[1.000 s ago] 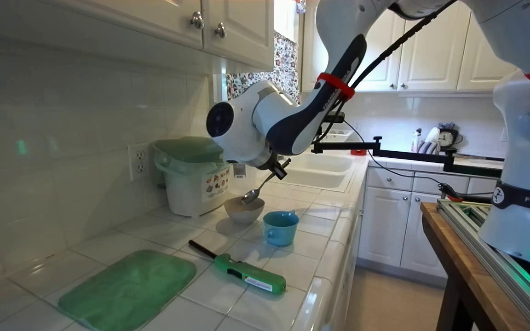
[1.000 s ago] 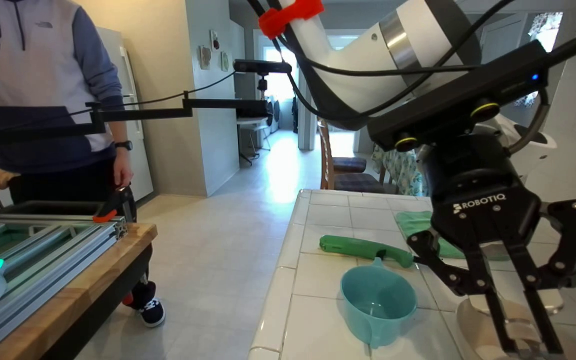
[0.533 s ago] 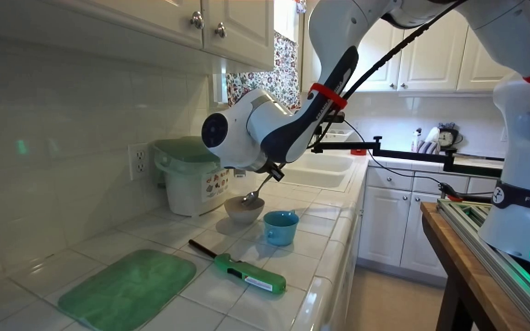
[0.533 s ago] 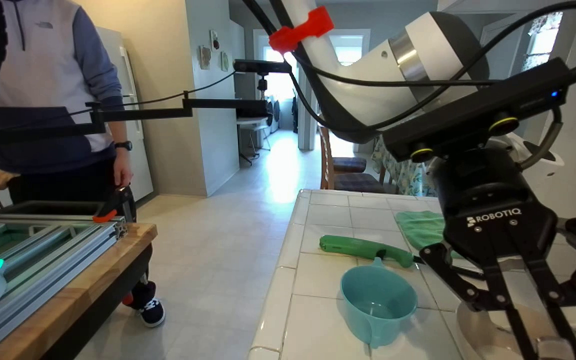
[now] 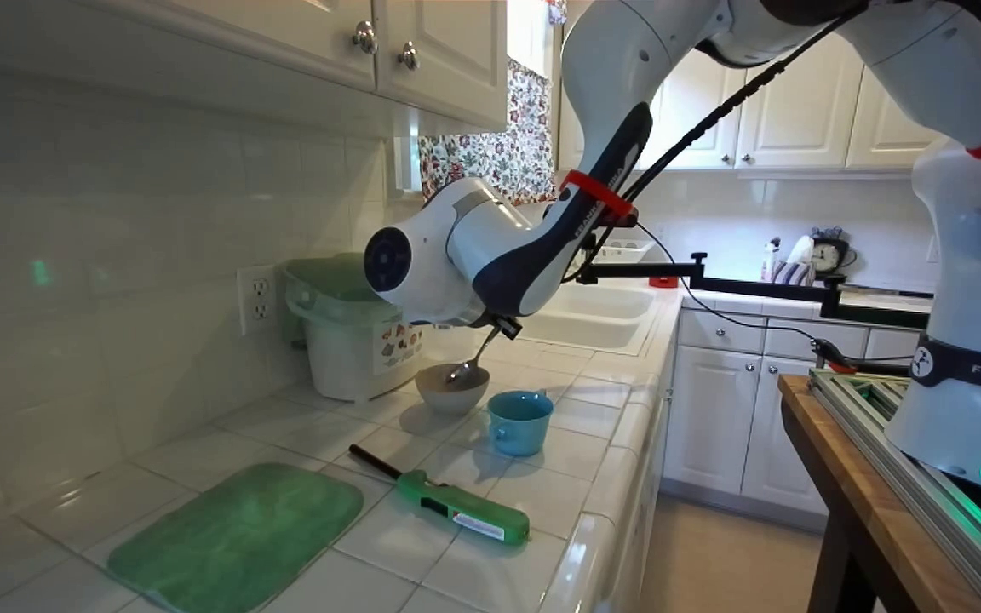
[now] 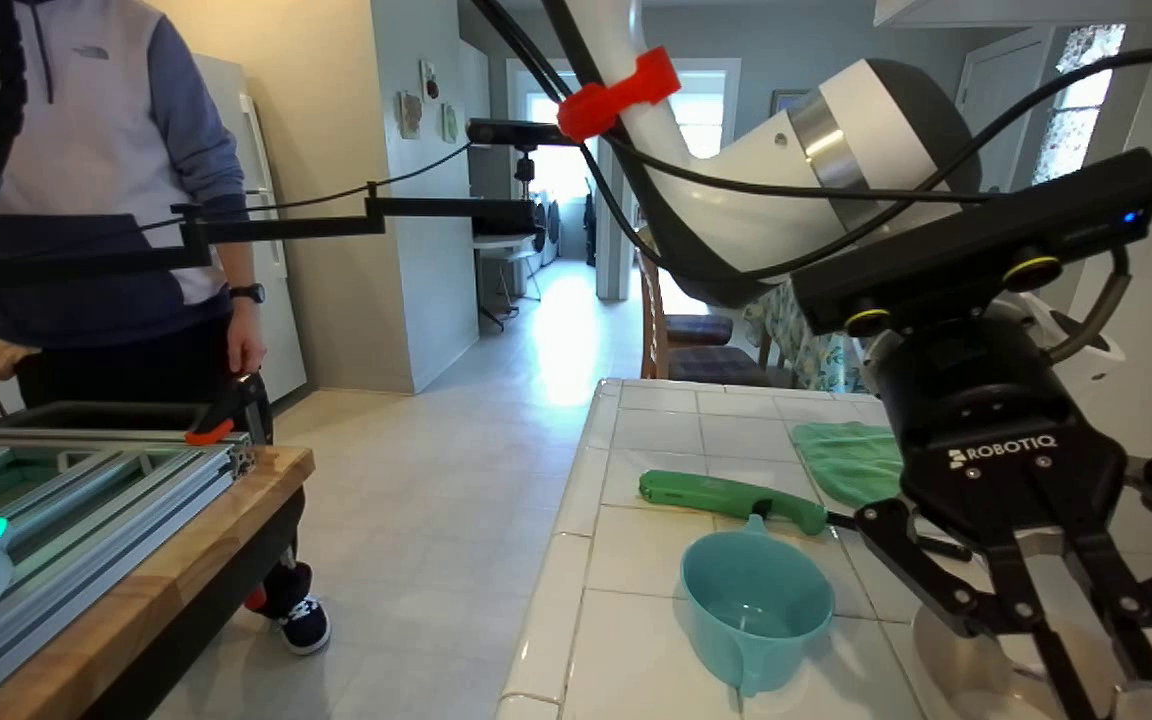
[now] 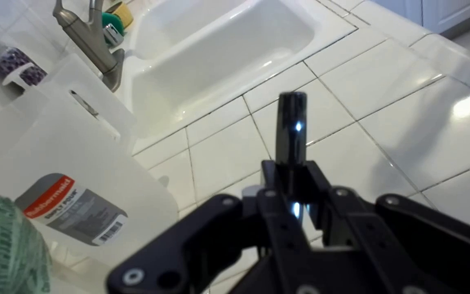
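Observation:
My gripper (image 7: pixel 291 175) is shut on the handle of a shiny metal spoon (image 7: pixel 291 126), whose end sticks up past the fingertips in the wrist view. In an exterior view the spoon (image 5: pixel 485 342) slants down, its head inside the rim of a small pale bowl (image 5: pixel 448 397). Whether the head touches the bowl's inside I cannot tell. The bowl (image 6: pixel 948 660) is partly hidden behind the fingers in an exterior view. Close by the bowl stands a light blue cup (image 5: pixel 520 426) with a handle, also seen as the cup (image 6: pixel 756 600).
A green lighter (image 5: pixel 465 507) and a green cloth (image 5: pixel 235 536) lie on the tiled counter. Behind the bowl stands a white bin with a green lid (image 5: pixel 346 277). A sink (image 7: pixel 218 61) and a clear Rubbermaid pitcher (image 7: pixel 76 163) appear in the wrist view. A person (image 6: pixel 106 200) stands beyond the robot's bench.
The gripper has come down and shifted toward the bowl and wall, still gripping the spoon. The spoon's head has sunk lower into the bowl. Cup, lighter and cloth have not moved.

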Motion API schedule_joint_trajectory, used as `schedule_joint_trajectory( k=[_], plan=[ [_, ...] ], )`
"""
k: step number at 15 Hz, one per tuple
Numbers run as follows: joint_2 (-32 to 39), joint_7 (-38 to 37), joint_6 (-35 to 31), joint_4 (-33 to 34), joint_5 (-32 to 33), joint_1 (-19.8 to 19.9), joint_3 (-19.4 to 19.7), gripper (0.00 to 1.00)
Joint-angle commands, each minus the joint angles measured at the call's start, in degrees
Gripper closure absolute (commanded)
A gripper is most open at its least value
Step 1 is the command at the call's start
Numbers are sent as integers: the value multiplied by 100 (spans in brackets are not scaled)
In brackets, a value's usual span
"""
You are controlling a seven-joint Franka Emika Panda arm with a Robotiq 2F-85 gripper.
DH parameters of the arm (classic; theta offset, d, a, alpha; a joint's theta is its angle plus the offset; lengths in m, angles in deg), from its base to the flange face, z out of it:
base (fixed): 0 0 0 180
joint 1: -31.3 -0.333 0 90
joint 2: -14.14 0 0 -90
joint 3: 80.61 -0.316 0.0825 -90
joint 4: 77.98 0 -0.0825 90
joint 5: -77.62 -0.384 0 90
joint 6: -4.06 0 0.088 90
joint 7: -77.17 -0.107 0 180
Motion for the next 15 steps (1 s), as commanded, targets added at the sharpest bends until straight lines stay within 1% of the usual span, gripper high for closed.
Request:
schedule_joint_trajectory(
  k=[1,11,15],
  plan=[
    [243,362,303,318,117,-4,-61,95],
    [571,820,321,599,243,-49,-132,95],
    [607,1049,111,662,208,49,-241,95]
  ],
)
